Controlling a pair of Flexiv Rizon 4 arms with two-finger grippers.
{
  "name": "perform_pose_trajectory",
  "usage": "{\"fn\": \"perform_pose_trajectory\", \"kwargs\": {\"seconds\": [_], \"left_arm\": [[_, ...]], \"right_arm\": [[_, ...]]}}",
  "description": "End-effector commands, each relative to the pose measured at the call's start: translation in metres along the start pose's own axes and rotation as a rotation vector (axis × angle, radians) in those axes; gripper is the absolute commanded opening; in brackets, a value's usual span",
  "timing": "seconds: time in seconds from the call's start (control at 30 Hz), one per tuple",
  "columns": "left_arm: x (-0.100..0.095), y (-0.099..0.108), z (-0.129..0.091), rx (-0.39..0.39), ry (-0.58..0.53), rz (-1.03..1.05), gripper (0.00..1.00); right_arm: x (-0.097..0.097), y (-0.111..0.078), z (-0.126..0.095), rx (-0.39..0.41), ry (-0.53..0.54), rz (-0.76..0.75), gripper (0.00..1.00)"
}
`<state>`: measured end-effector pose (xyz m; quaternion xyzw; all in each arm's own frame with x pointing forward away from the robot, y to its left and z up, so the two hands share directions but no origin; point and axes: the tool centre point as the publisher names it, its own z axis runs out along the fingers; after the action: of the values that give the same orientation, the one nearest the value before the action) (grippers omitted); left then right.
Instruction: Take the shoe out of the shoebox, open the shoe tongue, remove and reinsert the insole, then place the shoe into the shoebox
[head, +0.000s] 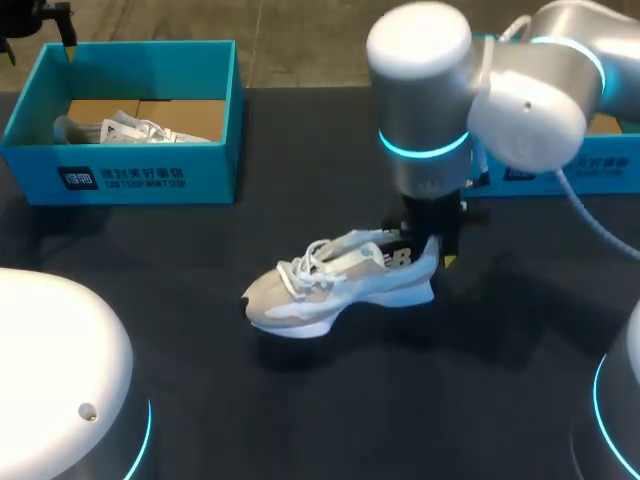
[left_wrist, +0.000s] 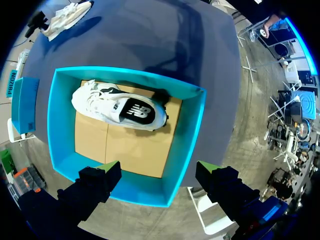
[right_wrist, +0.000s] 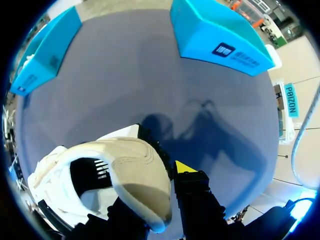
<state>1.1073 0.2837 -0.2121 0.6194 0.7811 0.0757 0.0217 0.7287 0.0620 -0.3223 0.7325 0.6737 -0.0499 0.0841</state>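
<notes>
Soft beige-and-white mesh sneaker (right_wrist: 125, 170) is held above the dark table (head: 450, 400), well apart from the blue cardboard shoebox (head: 150, 175). Right gripper (head: 435, 250) pinches its padded heel collar, probably the firmest hold on something so light and squashy. Left gripper (left_wrist: 157, 170) hangs open over the shoebox.

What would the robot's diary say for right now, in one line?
left hand: open over blue shoebox, white sneaker inside | right hand: gripping heel of sneaker above black table
</notes>
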Motion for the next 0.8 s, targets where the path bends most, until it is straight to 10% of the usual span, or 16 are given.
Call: {"fn": "perform_pose_trajectory", "kwargs": {"seconds": [0.03, 0.8], "left_arm": [[0.000, 0.000, 0.000, 0.000, 0.001, 0.001, 1.00], [0.000, 0.000, 0.000, 0.000, 0.001, 0.001, 1.00]], "right_arm": [[0.014, 0.001, 0.021, 0.011, 0.000, -0.003, 0.00], [0.052, -0.006, 0.056, -0.034, -0.010, 0.008, 0.00]]}}
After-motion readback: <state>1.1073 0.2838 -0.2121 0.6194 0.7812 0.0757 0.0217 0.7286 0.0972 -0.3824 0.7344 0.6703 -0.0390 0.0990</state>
